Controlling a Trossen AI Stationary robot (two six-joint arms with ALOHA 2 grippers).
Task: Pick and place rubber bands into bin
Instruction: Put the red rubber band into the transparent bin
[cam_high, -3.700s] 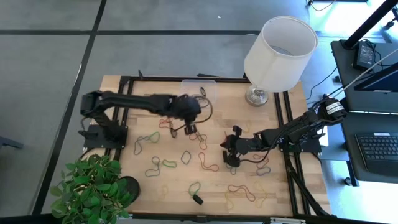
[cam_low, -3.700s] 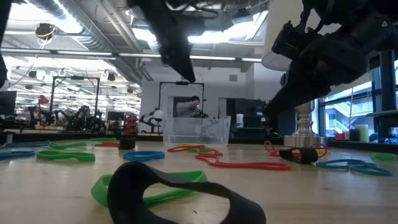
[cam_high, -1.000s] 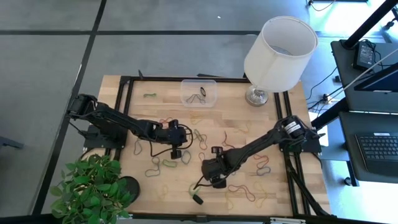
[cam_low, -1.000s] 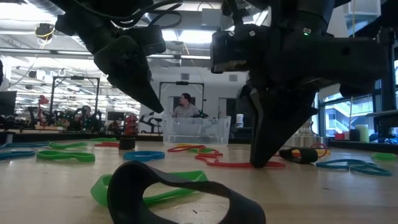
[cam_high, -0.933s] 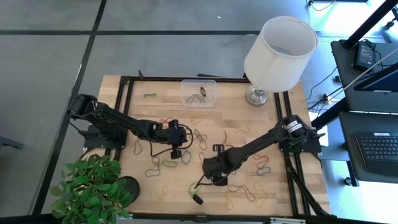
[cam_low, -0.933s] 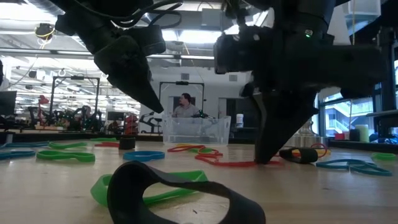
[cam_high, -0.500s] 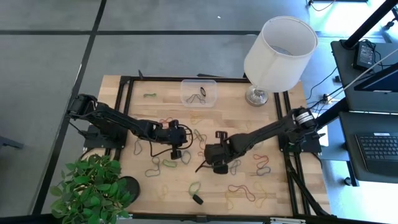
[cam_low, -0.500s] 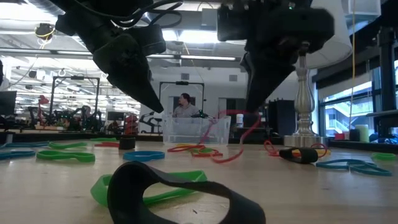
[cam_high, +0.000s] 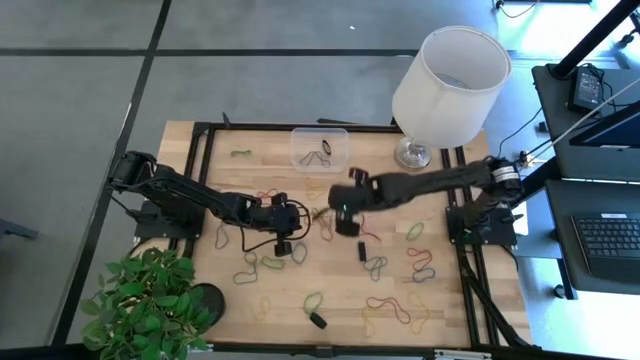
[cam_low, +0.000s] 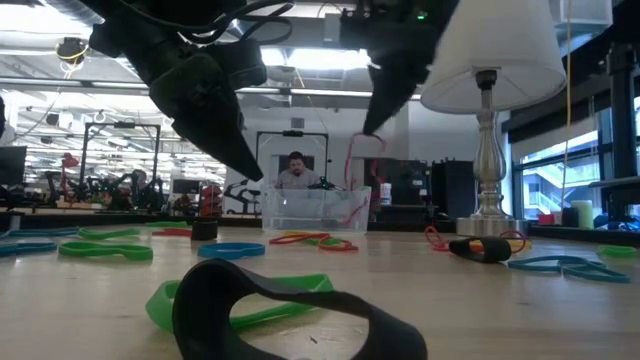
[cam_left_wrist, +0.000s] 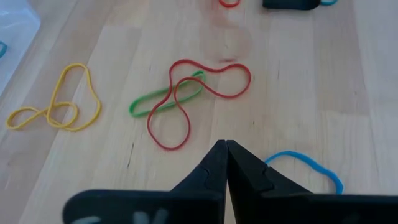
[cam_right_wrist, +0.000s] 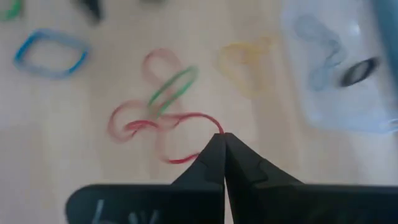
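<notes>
My right gripper (cam_high: 345, 224) hangs in the air just near of the bin (cam_high: 320, 148), shut on a red rubber band (cam_right_wrist: 180, 116), which also shows in the low view (cam_low: 354, 160). The bin is small and clear, stands at the table's far edge and has a few bands lying in it (cam_right_wrist: 336, 68). My left gripper (cam_high: 283, 241) is shut and empty, hovering above the table left of centre (cam_left_wrist: 225, 144). Many red, green, yellow and blue bands lie flat on the wood, among them a red and green pair (cam_left_wrist: 186, 99). My right gripper pinches the red rubber band between its two fingertips at one point of the loop (cam_right_wrist: 215, 127), coming from above and pointing down. The band is lifted clear of the table and hangs slack below the fingers as a loose loop (cam_low: 352, 175).
A white lampshade on a metal stand (cam_high: 450, 75) rises at the far right corner beside the bin. A potted plant (cam_high: 150, 300) fills the near left corner. Small black blocks (cam_high: 317, 320) (cam_high: 362, 249) lie among the bands. A person shows beyond the table (cam_low: 295, 170).
My right gripper has risen from the near middle of the table and travelled toward the far edge, up to the bin, and is now shut. The red band came up with it, first trailing one end on the wood, now lifted clear and dangling.
</notes>
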